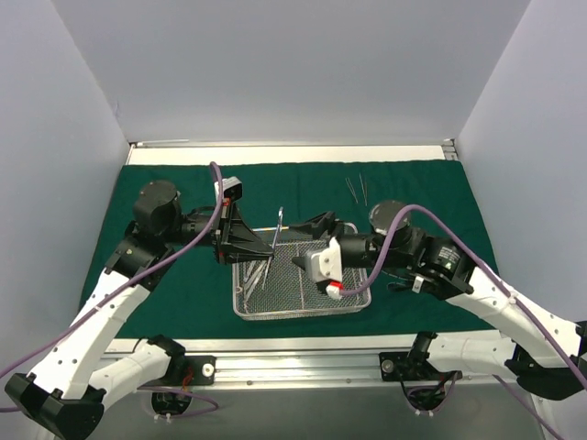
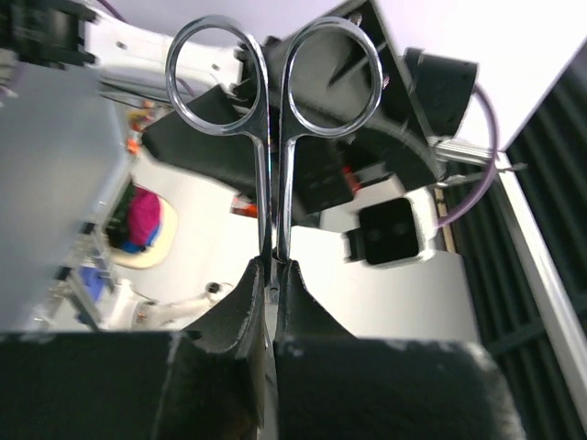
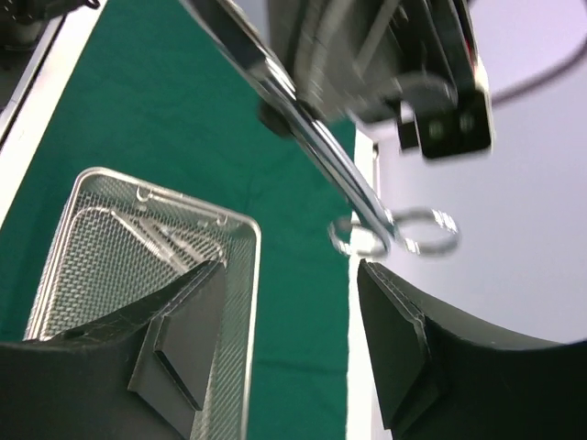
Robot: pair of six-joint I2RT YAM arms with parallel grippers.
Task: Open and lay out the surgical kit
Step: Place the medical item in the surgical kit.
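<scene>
Scissors (image 2: 272, 183) are being clenched by the left fingers (image 2: 243, 302) above the wire-mesh tray (image 1: 303, 313); the right fingers (image 3: 183, 330) are hanging spread apart beside them.

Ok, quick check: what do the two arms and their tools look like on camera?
The left arm and right arm have white links with black joints. A purple cable runs along each. The left tool and right tool have black wedge-shaped fingers; a white block with a red mark sits behind the right one.

Cloth (image 1: 165, 284) on desk (image 1: 293, 154); tray (image 1: 303, 312) on cloth, front centre; instruments (image 1: 259, 275) in tray, left; tweezers (image 1: 356, 188) on cloth behind; scissors (image 1: 275, 234) above tray.
</scene>
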